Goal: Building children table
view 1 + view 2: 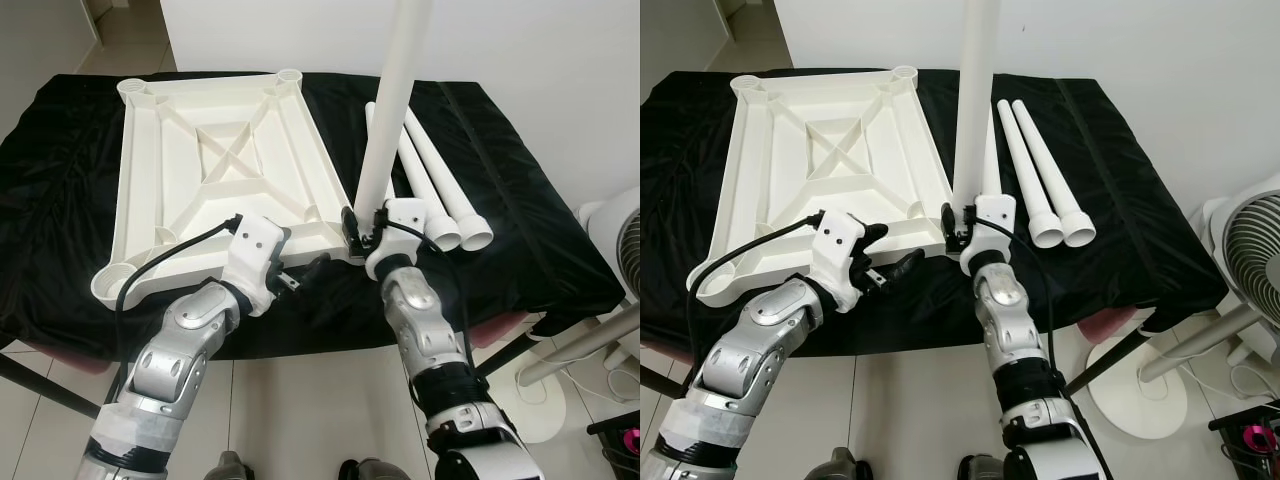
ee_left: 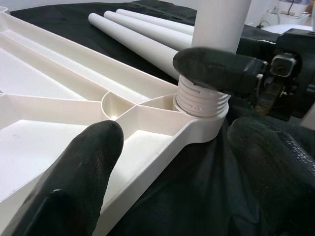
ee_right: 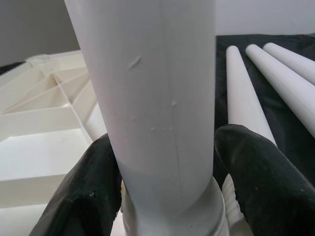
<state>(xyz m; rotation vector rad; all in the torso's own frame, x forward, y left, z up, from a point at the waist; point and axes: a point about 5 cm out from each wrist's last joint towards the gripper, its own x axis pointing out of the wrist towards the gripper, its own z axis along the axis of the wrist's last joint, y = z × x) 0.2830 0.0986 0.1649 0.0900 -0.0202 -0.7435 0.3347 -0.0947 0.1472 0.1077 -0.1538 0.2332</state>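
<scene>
Your white tabletop point(image 1: 215, 180) lay upside down on the black cloth point(image 1: 520, 220), ribs and corner sockets facing up. One white leg point(image 1: 395, 100) stood upright in the near corner socket on the robot's right side, its threaded collar point(image 2: 202, 101) seated at the socket rim with threads exposed.

Right gripper point(image 3: 167, 187) was clamped around that leg just above the collar, one black finger on each side of the tube, both touching it. You could see the same grip from the head camera, low on the leg at the tabletop's corner.

Left gripper point(image 1: 300, 275) sat at the tabletop's near edge, just beside that same corner. Its fingers point(image 2: 78, 182) were spread apart and holding nothing; one lay over the tabletop's edge rib, the other over the cloth.

Three spare legs point(image 1: 1040, 175) lay side by side on the cloth to the right of the tabletop, wide ends toward the robot. A white fan point(image 1: 1250, 255) stood on the floor off the table's right end.
</scene>
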